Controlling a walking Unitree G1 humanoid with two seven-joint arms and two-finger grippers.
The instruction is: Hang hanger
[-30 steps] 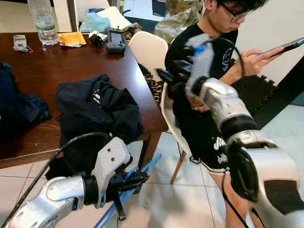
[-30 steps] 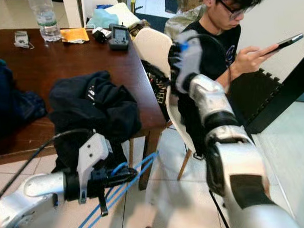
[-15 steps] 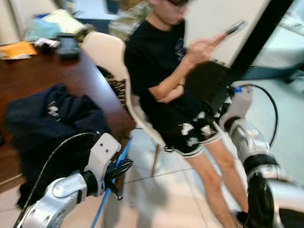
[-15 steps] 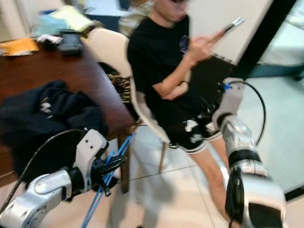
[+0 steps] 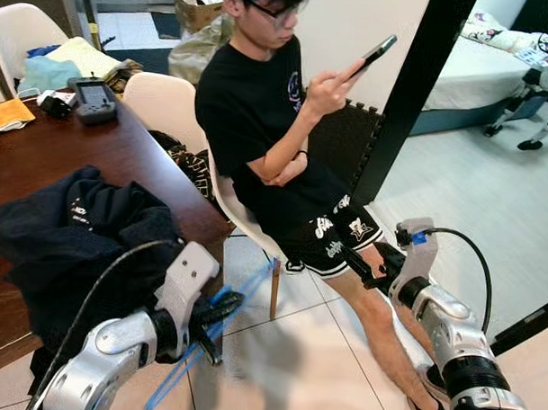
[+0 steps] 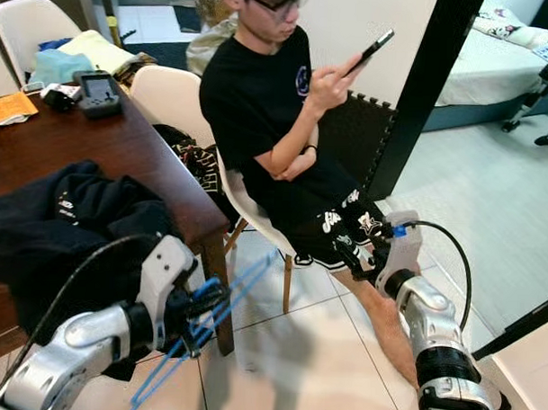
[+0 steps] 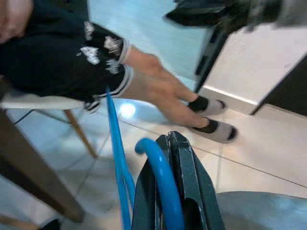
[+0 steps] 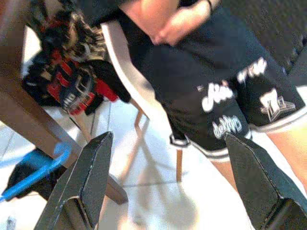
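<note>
My left gripper (image 5: 218,313) is shut on a blue plastic hanger (image 5: 239,296), held low over the tiled floor beside the brown table's corner. In the left wrist view the hanger's hook (image 7: 159,175) lies clamped between the black fingers (image 7: 184,177), and its blue bars (image 7: 116,143) run away from them. My right gripper (image 6: 355,254) is open, out to the right at the seated person's knee. Its two fingers (image 8: 81,182) stand wide apart in the right wrist view with nothing between them.
A person (image 5: 268,124) sits on a white chair (image 5: 174,107) close ahead, holding a phone, legs stretched across the floor. The brown table (image 5: 87,149) on the left carries dark clothing (image 5: 75,230). A black door frame (image 5: 413,93) stands on the right, a bedroom behind it.
The view has swung right, so the door frame and bedroom now show. My right arm has dropped from chest height to the person's knee. The left gripper still holds the hanger.
</note>
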